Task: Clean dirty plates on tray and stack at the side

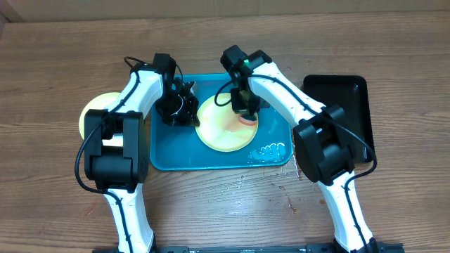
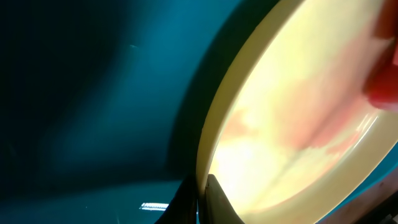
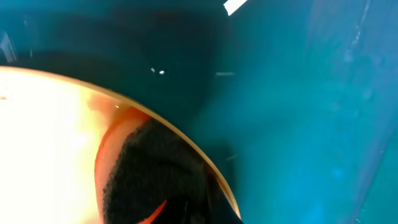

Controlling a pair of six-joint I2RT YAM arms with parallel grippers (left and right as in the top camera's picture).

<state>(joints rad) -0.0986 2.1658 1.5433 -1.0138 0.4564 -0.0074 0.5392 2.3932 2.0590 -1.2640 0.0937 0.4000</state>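
Note:
A pale yellow plate (image 1: 223,130) with faint red smears lies in the turquoise tray (image 1: 169,151), its left side raised. My left gripper (image 1: 186,111) is shut on the plate's left rim; in the left wrist view the rim (image 2: 208,143) runs down between the two dark fingertips (image 2: 217,202). My right gripper (image 1: 246,105) is shut on an orange sponge with a dark scouring face (image 3: 155,174), which presses on the plate (image 3: 50,143) near its far right edge. A second pale yellow plate (image 1: 95,112) rests on the table left of the tray, partly hidden by the left arm.
A black tray (image 1: 344,105) stands on the wooden table to the right of the turquoise one. Soapy bubbles (image 1: 273,150) sit in the turquoise tray's front right corner. Both arms reach in from the near table edge.

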